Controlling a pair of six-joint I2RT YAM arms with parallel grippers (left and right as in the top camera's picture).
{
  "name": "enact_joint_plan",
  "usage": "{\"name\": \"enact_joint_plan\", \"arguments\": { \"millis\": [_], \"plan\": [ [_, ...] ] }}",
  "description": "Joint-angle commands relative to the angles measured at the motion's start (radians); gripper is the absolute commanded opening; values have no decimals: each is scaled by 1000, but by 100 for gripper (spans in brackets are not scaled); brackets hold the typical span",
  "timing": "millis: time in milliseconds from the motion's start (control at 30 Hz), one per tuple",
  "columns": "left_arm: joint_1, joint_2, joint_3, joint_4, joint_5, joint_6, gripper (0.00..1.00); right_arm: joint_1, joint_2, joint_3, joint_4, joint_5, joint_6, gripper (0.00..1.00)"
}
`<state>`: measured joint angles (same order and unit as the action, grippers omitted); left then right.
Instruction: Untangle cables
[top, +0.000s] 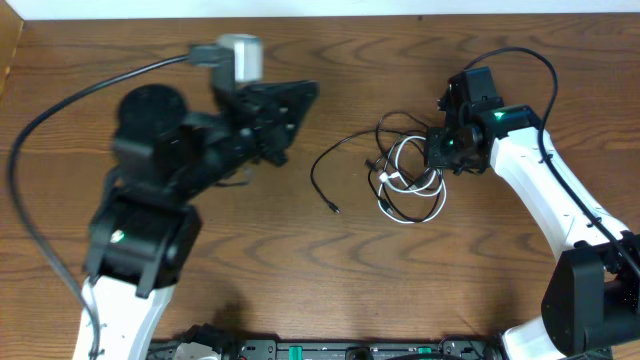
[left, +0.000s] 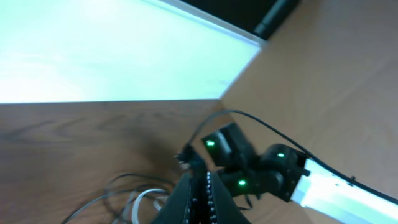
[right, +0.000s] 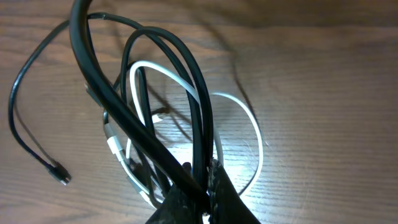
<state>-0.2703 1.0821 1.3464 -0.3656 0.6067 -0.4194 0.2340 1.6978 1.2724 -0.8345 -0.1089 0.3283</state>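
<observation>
Right claw clamped on black cable, left claw closed empty, table mid-area w/ space.

overhead: fixed above the table, looking straight down; takes in both arms and the cables lying between them
left wrist: rides on the left arm, held off the table and facing across it toward the right arm; its own closed left gripper fills the bottom edge
right wrist: very near the wood, looking down past the closed right gripper at black and white loops
shared: the cables show in all three views; the right arm in overhead and left wrist
</observation>
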Motion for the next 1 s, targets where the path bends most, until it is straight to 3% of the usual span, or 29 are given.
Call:
{"name": "enact_joint_plan", "arguments": {
  "millis": [0,133,200,267,333,633,800,967],
  "plan": [
    [78,-21,10,-108,10,2,7,2,-10,9,32,-161,-69,1],
    [61,40,10,-246,11,60,8,-11,-85,58,116,-599,-124,1],
    [35,97,10,-284,14,67,8,-35,-135,84,134,-584,60,1],
    [-8,156,10,-289,14,68,8,-56,-159,85,137,-561,153,2],
    [-72,236,10,-275,14,68,17,-70,-163,85,113,-552,212,2],
    [-239,477,10,-138,14,71,47,-70,-162,85,79,-552,213,1],
    [-278,561,10,-79,14,185,49,-70,-162,85,74,-581,182,1],
    [-279,613,10,-22,9,210,48,-70,-162,85,74,-612,168,1]
  ]
}}
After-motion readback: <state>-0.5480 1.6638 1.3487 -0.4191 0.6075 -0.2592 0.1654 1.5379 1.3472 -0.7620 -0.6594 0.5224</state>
